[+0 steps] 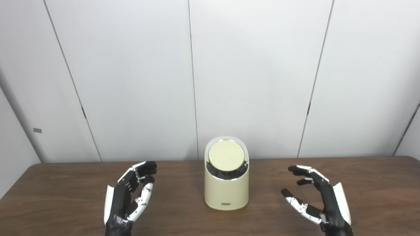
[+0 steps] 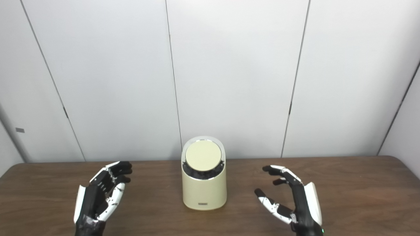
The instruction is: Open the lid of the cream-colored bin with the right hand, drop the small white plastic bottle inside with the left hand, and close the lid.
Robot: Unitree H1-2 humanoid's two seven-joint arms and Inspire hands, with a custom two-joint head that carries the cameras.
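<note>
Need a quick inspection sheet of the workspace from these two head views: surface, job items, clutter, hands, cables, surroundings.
Surface: brown wooden table, bare apart from the bin.
Job's things: cream-colored bin upright at the table's centre; its round lid is tilted toward the camera and sits in the opening, with a dark gap below it. Small white plastic bottle: nothing seen on the table or in either hand.
Clutter: nothing seen.
Hands: left hand left of the bin, fingers apart, holding nothing. Right hand right of the bin, fingers apart, holding nothing. Neither touches the bin.
Cables: nothing seen.
Surroundings: plain white wall panels with dark seams behind the table.
</note>
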